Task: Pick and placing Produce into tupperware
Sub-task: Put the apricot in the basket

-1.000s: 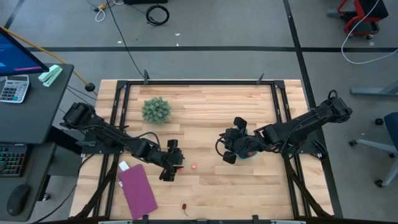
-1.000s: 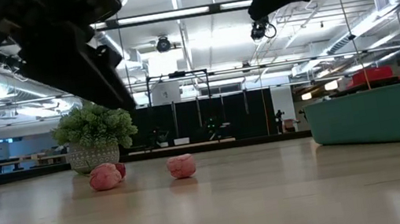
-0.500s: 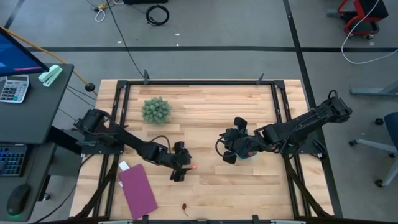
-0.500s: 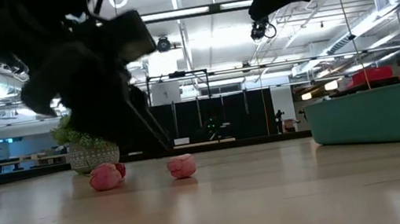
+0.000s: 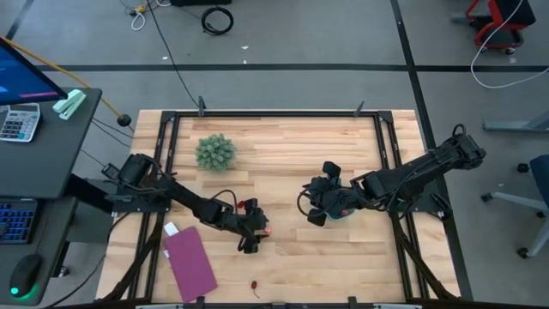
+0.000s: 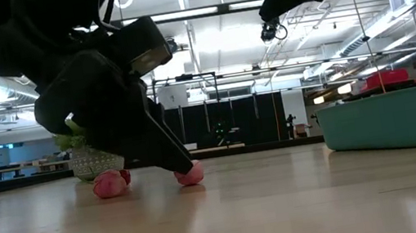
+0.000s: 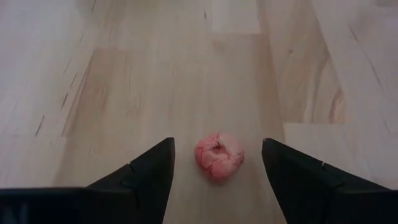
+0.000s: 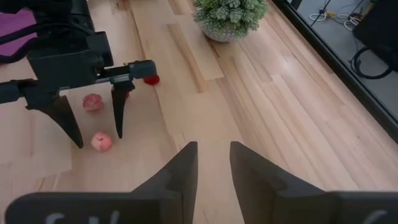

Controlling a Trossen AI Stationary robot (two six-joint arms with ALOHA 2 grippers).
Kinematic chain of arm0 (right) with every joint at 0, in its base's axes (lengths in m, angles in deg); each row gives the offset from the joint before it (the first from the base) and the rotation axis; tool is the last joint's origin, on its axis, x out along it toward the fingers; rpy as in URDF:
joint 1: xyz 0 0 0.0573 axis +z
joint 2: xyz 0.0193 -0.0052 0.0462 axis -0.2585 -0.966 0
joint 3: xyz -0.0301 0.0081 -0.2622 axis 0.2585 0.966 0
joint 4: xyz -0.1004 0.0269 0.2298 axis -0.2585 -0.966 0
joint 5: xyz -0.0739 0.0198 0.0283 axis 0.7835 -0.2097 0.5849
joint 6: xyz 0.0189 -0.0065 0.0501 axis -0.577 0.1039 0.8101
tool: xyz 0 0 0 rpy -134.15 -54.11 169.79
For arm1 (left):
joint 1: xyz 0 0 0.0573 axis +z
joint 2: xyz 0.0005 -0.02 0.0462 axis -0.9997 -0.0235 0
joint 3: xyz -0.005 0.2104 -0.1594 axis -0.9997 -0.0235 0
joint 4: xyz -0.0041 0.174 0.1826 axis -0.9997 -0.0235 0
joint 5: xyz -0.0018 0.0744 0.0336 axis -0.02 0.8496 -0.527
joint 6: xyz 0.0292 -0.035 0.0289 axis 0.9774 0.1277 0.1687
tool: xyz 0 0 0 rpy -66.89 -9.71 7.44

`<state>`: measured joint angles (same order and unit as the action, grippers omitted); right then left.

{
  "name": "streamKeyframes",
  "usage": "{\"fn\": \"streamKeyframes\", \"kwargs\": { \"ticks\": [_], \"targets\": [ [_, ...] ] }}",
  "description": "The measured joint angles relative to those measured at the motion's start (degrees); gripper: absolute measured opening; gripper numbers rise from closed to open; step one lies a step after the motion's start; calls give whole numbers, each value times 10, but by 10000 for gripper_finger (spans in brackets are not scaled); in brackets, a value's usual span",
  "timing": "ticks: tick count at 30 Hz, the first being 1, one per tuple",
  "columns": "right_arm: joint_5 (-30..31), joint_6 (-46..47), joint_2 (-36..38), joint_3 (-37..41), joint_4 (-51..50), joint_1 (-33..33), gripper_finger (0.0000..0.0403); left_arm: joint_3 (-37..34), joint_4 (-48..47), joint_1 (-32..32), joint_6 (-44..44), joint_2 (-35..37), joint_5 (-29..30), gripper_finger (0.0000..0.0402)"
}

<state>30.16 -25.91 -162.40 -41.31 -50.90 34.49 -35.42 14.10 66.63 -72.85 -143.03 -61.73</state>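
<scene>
I'm looking down on a pale wooden-plank table [image 5: 283, 163] with a black frame around its edges, set on grey floor; a desk with a calculator [image 5: 19, 122] sits past the left edge. From table height the room behind is a big hall with ceiling light strips.

Containers next: the teal tupperware [image 6: 392, 118] sits toward the right edge, mostly hidden from above under my right hand [image 5: 328, 204]. I can make out something red above its rim, but I can't tell what it is. The right hand hovers there with its fingers [image 8: 177, 177] spread a little, nothing between them.

A potted green leafy clump [image 5: 214, 152] stands near the far-left corner. A flat purple rectangle [image 5: 190, 262] lies at the near-left corner.

Now the action: my left hand [image 7: 216, 165] is down near the middle of the table, fingers [image 8: 65, 121] spread wide on either side of a pink toy fruit [image 7: 219, 155], tips low beside it, not touching it. A second pink piece [image 8: 92, 102] and a small red one [image 8: 151, 79] lie just beyond it, toward the left. One more dark red piece with a stem [image 5: 256, 284] rests right by the near edge.
</scene>
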Motion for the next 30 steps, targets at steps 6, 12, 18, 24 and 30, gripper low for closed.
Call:
{"fn": "streamKeyframes", "kwargs": {
  "ticks": [6,12,18,24,30],
  "targets": [
    [0,0,0,0,0,0,103,0,-1,0,-17,0,-8,223],
    [0,0,0,0,0,0,103,1,11,6,-30,-21,-21,188],
    [0,0,0,0,-2,0,102,1,13,12,-25,-23,-23,154],
    [-1,5,1,-4,-18,0,102,0,48,25,-21,-16,-27,124],
    [-25,82,20,-55,-136,9,101,13,72,47,42,-16,-27,117]
  ]
}}
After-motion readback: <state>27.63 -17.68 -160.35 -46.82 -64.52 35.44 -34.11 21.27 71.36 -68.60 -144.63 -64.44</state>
